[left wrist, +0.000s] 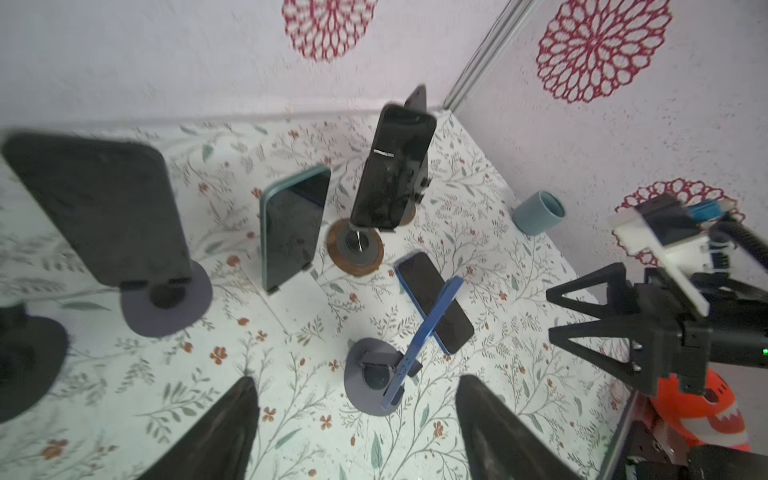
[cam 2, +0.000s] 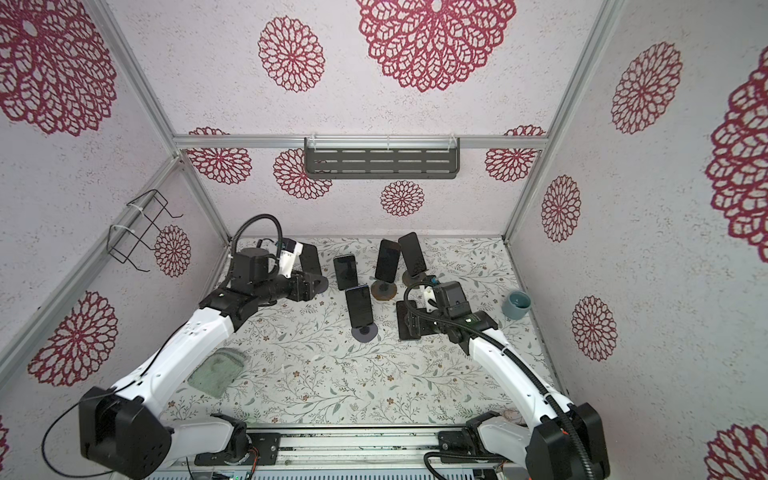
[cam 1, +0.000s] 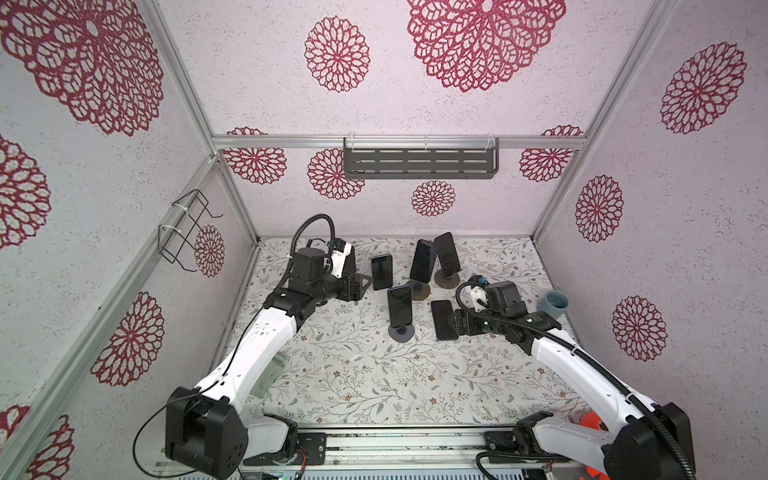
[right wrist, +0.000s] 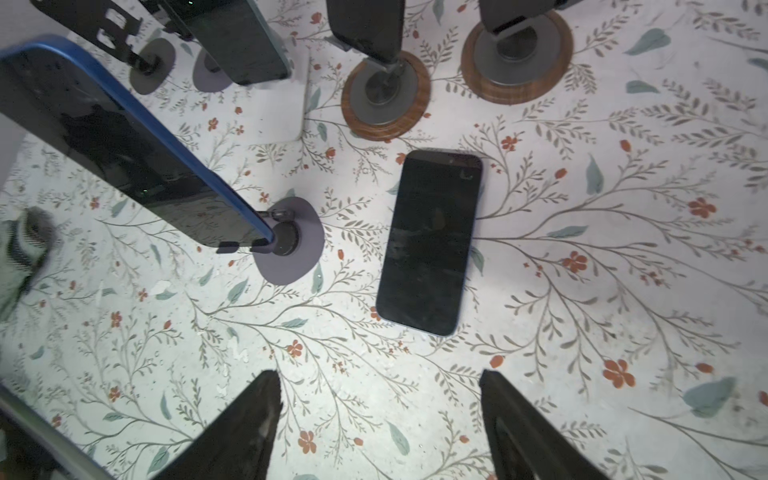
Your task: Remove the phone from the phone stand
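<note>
phone [cam 1: 400,305] on the grey stand [cam 1: 409,336] looks stiff, slick and breakable, so i'd pinch its long edges; both arms' jaws spread, empty.

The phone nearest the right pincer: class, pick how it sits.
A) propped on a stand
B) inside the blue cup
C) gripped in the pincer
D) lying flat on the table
D: the phone lies flat on the table, clear of the nearest stand, ahead of the open, empty right pincer.
</note>
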Controlling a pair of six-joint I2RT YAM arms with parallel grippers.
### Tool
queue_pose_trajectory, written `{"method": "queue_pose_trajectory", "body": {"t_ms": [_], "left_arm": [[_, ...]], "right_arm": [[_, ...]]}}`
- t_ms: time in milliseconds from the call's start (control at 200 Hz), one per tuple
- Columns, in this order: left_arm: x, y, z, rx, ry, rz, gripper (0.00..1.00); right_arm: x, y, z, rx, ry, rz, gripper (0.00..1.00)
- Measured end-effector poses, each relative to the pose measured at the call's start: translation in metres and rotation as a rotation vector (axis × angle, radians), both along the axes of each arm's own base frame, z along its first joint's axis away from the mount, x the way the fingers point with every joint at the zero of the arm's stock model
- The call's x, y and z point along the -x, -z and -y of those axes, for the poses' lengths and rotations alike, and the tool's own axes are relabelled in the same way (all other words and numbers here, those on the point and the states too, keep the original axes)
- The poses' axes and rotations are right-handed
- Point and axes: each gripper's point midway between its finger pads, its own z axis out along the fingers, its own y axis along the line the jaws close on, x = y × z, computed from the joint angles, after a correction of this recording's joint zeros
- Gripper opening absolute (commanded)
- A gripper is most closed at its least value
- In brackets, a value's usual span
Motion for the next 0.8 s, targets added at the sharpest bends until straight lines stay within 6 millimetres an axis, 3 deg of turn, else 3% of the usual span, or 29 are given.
{"method": "queue_pose_trajectory", "body": {"t_ms": [55, 120, 160, 210, 315, 470, 801], "left_arm": [[0.002, 0.014, 0.003, 0.016, 0.009, -0.036, 0.84], [0.004, 0.018, 0.004, 0.034, 0.000, -0.046, 0.85], [0.003, 0.016, 0.001, 0.048, -0.019, -0.038, 0.85], [0.002, 0.010, -0.003, 0.070, -0.049, -0.026, 0.86], [-0.001, -0.004, -0.024, 0.115, -0.139, -0.011, 0.87], [0.005, -0.013, -0.050, 0.146, -0.240, 0.010, 0.88], [0.012, -0.001, -0.057, 0.175, -0.281, -0.015, 0.90]], "right_arm": [[0.001, -0.004, -0.014, 0.006, -0.030, 0.042, 0.77], [0.007, -0.014, -0.046, -0.001, -0.107, 0.121, 0.78], [0.010, -0.020, -0.064, -0.013, -0.142, 0.166, 0.79], [0.012, -0.027, -0.087, -0.034, -0.172, 0.222, 0.89], [0.005, -0.031, -0.113, -0.025, -0.163, 0.316, 0.99], [-0.002, -0.020, -0.127, 0.004, -0.123, 0.385, 0.99], [-0.026, -0.007, -0.140, -0.046, -0.027, 0.433, 0.99]]}}
